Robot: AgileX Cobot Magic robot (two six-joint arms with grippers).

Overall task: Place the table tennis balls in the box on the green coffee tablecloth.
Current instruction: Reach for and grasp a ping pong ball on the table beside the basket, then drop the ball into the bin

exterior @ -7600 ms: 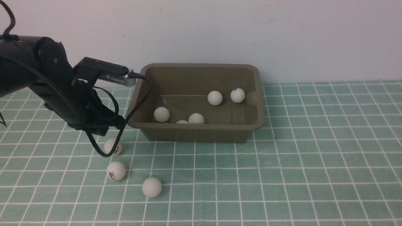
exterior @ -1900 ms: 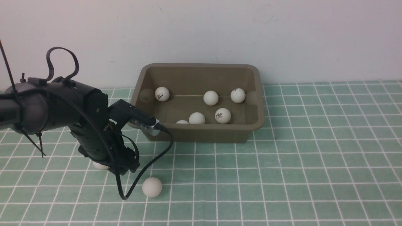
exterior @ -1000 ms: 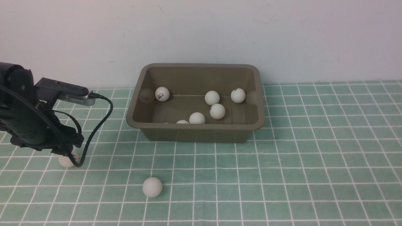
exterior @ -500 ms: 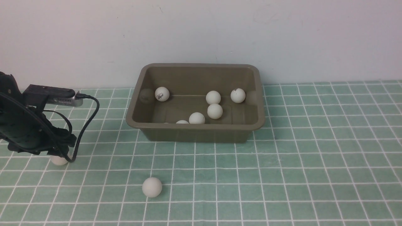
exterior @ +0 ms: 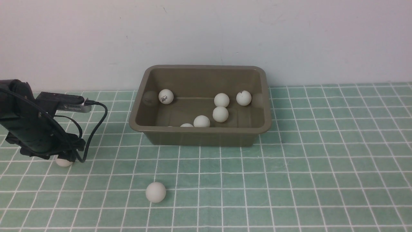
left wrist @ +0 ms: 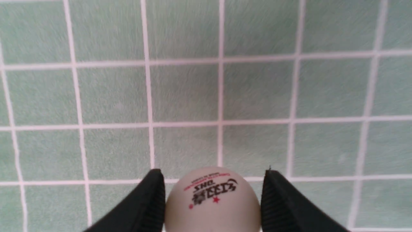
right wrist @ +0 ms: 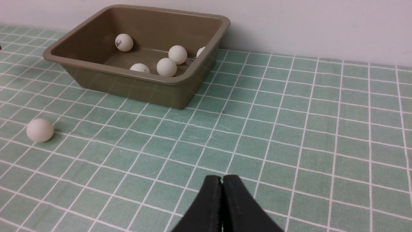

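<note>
The left wrist view alone shows the left gripper clamped on a logo-printed table tennis ball; the front view half hides that ball behind the arm; the right gripper is closed, empty; another ball lies on the green tablecloth, near the olive box.

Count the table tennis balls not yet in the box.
2. One sits between the left gripper's fingers (printed ball); one plain ball lies free on the cloth before the box.
</note>
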